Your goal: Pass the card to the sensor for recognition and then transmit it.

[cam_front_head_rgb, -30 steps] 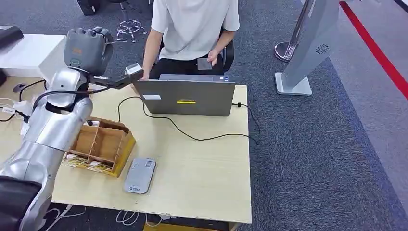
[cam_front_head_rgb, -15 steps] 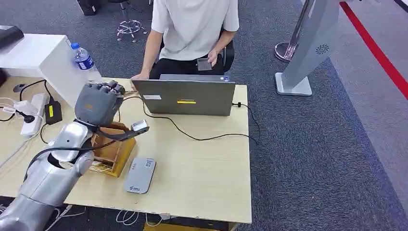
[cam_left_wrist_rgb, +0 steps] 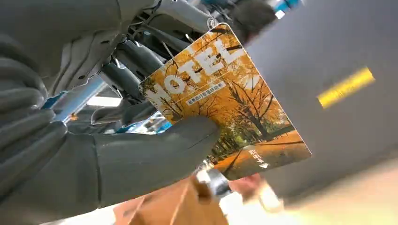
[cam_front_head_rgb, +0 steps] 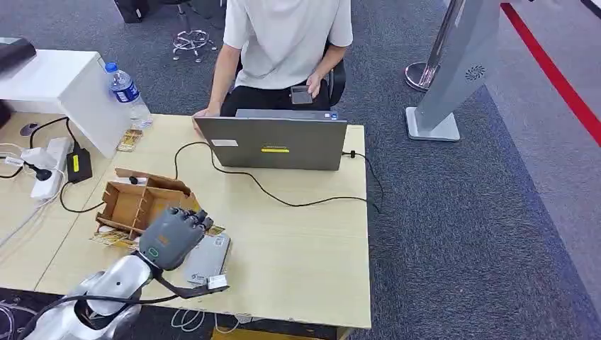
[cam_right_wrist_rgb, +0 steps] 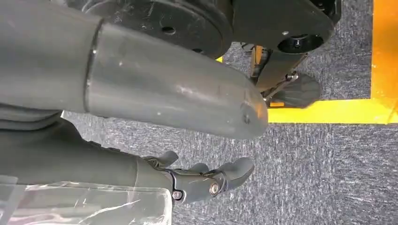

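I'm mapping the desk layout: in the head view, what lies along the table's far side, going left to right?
Power strip → black adapter → water bottle → laptop.

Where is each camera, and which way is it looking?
Head view: high on the robot, looking forward and down at the wooden table, the laptop and a seated person; the left arm and left robot hand come in from below.
Left wrist view: behind the left robot hand, looking at the hotel card that it holds.
Right wrist view: on the hanging right arm, looking down at carpet past the right robot hand.
Shared: head and left wrist views both show the left robot hand and the laptop.
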Controlling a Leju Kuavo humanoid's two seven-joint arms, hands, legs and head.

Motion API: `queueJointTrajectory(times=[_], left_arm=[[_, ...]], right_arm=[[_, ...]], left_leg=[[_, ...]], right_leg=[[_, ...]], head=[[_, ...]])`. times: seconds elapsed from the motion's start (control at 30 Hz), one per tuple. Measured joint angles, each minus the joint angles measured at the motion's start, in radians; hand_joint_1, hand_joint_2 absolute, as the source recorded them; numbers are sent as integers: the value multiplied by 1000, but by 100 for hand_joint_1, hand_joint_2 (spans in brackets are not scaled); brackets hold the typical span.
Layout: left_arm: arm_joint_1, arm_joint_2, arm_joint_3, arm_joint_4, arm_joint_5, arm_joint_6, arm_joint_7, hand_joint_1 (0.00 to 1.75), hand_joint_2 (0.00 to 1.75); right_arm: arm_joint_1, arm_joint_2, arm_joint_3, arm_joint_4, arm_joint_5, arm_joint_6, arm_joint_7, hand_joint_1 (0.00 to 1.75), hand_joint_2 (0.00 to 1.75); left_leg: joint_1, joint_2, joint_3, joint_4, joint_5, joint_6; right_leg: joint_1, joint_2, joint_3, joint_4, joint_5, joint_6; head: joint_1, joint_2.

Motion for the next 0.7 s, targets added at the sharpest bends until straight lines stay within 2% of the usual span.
queueJointTrajectory(times=[0.33, 0.7], left_arm=[[19, 111, -23, -6, 26, -110, 20, 175, 175], [9, 178, -45, -13, 105, -188, -21, 175, 175]], right_arm=[[2, 2, -28, 0, 11, -2, 3, 0, 0], [3, 3, -43, 0, 29, 2, 3, 0, 0]], left_leg=[[0, -1, 0, 0, 0, 0], [0, -1, 0, 0, 0, 0]], right_leg=[[0, -1, 0, 0, 0, 0], [0, -1, 0, 0, 0, 0]], head=[[0, 0], [0, 0]])
